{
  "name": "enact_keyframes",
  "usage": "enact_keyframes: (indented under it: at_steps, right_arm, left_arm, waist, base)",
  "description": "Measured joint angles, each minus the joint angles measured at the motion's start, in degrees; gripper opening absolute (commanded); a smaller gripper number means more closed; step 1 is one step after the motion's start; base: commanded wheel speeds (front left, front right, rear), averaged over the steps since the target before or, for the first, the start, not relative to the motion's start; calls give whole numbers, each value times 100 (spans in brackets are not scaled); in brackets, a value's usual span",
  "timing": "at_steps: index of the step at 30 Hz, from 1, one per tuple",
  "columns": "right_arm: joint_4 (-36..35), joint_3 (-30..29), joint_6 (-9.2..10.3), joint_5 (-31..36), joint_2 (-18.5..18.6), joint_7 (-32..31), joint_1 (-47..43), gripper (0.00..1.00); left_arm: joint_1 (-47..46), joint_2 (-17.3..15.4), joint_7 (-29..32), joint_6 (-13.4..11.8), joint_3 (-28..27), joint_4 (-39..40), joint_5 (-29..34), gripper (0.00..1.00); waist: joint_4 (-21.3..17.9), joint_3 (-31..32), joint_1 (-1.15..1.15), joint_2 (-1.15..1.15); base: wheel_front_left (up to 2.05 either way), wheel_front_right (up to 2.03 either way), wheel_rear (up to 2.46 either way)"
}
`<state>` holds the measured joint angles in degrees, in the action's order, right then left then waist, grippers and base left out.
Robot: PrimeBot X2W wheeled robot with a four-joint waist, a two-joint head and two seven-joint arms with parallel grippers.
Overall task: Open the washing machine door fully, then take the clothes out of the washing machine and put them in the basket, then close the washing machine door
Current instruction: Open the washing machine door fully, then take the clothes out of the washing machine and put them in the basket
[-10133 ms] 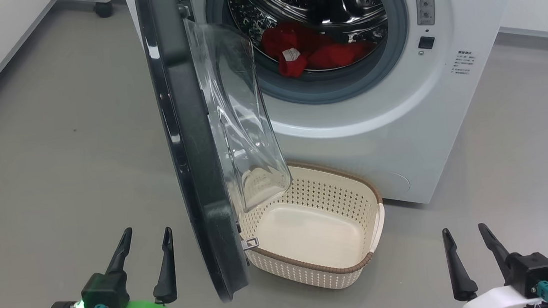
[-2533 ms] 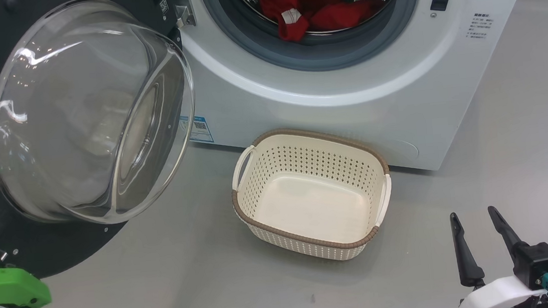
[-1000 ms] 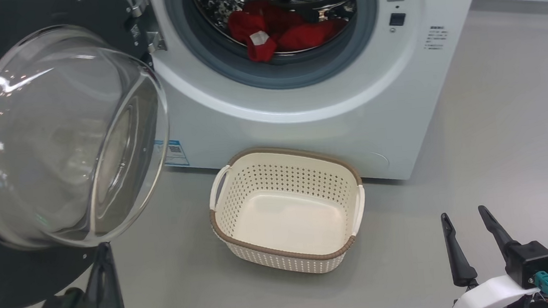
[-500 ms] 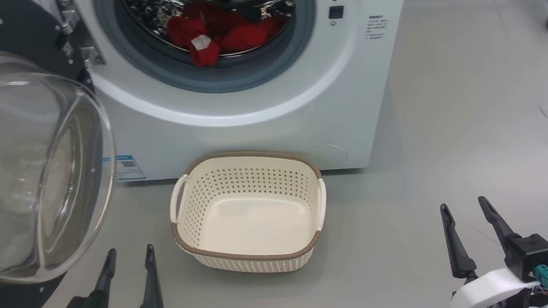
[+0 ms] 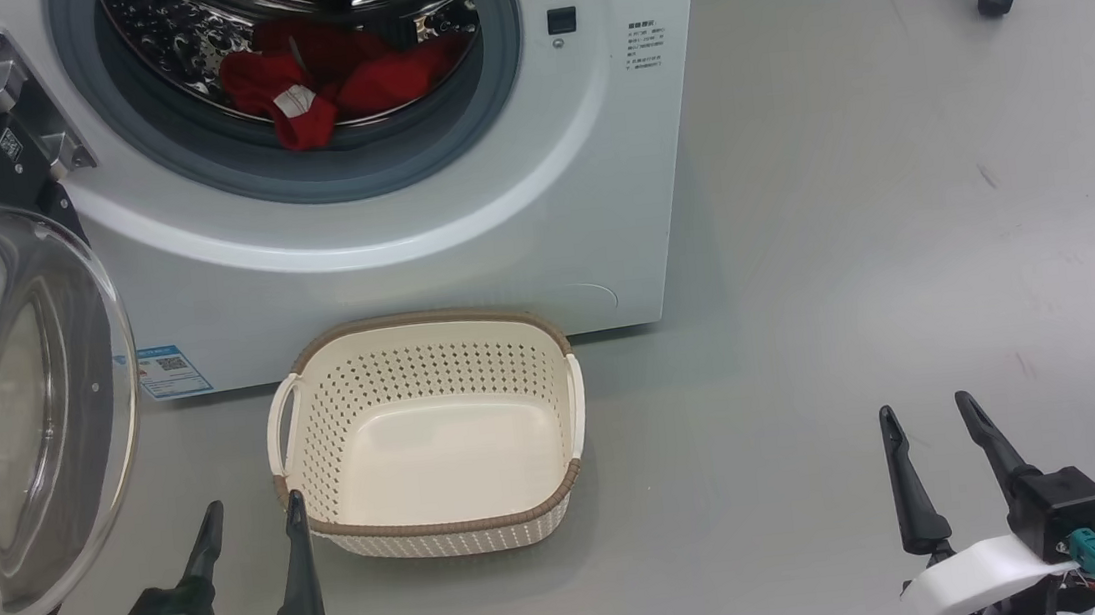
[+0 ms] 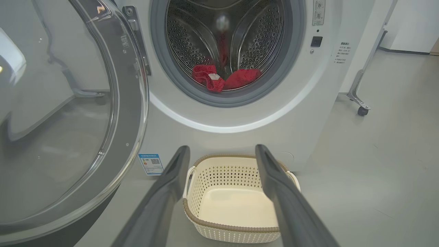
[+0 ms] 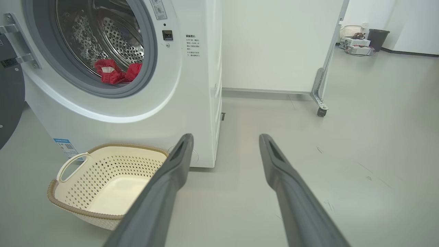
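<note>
**Door [image 5: 16, 419] open, clothes [image 5: 315, 79] in drum [image 5: 169, 32]**

The door stands open at the left edge. Lower left, the left pincer [image 5: 255, 500] is wide and empty, beside the basket [image 5: 448, 524] on the floor [image 5: 850, 218] below the washing machine [image 5: 404, 281]. Red clothes lie in its drum, upper left. Lower right, the right pincer [image 5: 924, 404] is wide and empty.

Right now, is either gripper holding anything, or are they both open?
Left gripper: open, holding nothing.
Right gripper: open, holding nothing.
</note>
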<state>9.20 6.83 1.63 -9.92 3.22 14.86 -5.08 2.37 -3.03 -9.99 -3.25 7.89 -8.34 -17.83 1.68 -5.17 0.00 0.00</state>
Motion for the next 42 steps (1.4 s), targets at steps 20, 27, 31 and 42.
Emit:
enact_keyframes:
  at_steps: [20, 27, 31, 42]
  right_arm:
    - [-21, -64, 4, -3, -16, 0, -2, 100]
    - [-22, -70, 4, -3, -20, 0, -3, 100]
    - [-26, -77, 4, -3, -23, 0, -3, 100]
    - [-46, -89, 4, -3, -38, 0, -4, 100]
  left_arm:
    - [0, 1, 137, -51, 75, -38, 159, 100]
    - [0, 1, 144, -52, 105, -20, 162, 100]
    - [0, 1, 144, -52, 116, -10, 162, 100]
    - [0, 1, 143, -57, 145, 37, 162, 100]
  waist:
    - [-31, 26, 0, 0]
    - [-7, 6, 0, 0]
    - [0, -8, 0, 0]
    - [18, -47, 0, 0]
  base:
    - [0, 0, 0]
    - [0, 0, 0]
    - [0, 0, 0]
    - [0, 0, 0]
